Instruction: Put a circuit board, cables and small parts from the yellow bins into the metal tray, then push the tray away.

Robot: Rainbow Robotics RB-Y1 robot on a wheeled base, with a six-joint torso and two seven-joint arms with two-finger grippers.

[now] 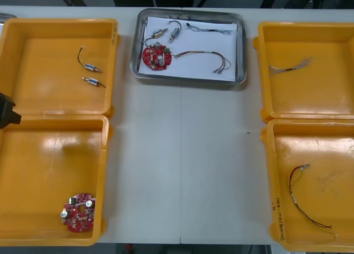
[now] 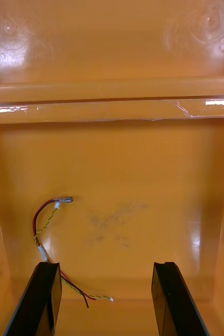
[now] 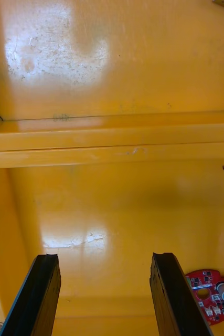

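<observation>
Two grippers hang released over the near yellow bins. The left gripper (image 3: 104,257) is open above the near-left bin (image 1: 33,154), with a spare circuit board (image 3: 210,295) just beside one finger. The metal tray (image 1: 188,81), near the far edge of the surface (image 1: 182,165), holds a board (image 1: 156,56), cables (image 1: 220,69) and small metal parts (image 1: 161,35). The right gripper (image 2: 105,265) is spread over a red and yellow cable (image 2: 63,200). Loading looks finished; the push seems done too, with the tray at the far edge.

R claw (image 2: 105,266) black, flat, slab-like, L claw (image 3: 105,257) same
</observation>
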